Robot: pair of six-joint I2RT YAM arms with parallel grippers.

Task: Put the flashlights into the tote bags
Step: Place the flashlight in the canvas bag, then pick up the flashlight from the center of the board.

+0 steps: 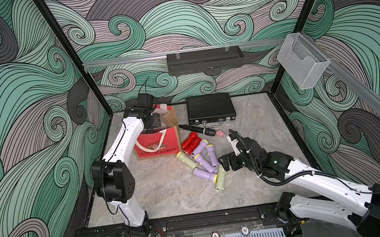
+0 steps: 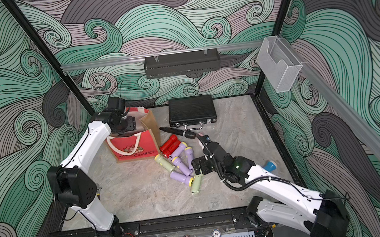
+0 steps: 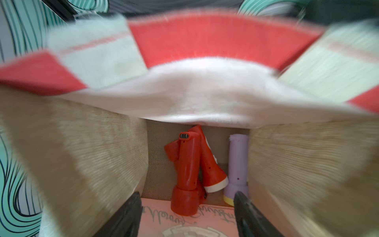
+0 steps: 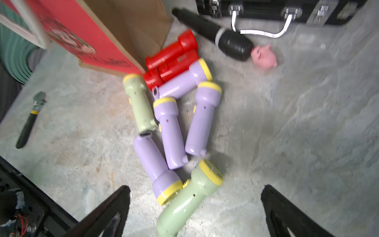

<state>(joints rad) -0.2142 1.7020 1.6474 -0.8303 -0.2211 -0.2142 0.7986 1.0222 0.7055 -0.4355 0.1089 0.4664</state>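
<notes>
— Nearest, the right gripper (image 4: pixel 195 186) frames the view, jaws wide apart, empty. Why there?
— It hovers over a green flashlight (image 4: pixel 184 201), the closest of the heap (image 1: pixel 202 160); I'd say it's lining up a pick.
— Any packed?
— Yes: red flashlights (image 3: pixel 186 170) and a lilac one (image 3: pixel 238 162) lie on the floor of the bag (image 3: pixel 82 156). The left gripper (image 3: pixel 187 194) hangs in its mouth, jaws apart, holding nothing.
— Bag's place?
— Upright, ten o'clock from the heap, just beside it, so carries are short. Outward: mic (image 1: pixel 198 130) at twelve, pig (image 1: pixel 220 133) at one, case (image 1: pixel 210 109) beyond, a blue flashlight (image 2: pixel 270 165) at three, behind the right arm (image 2: pixel 280 184).
</notes>
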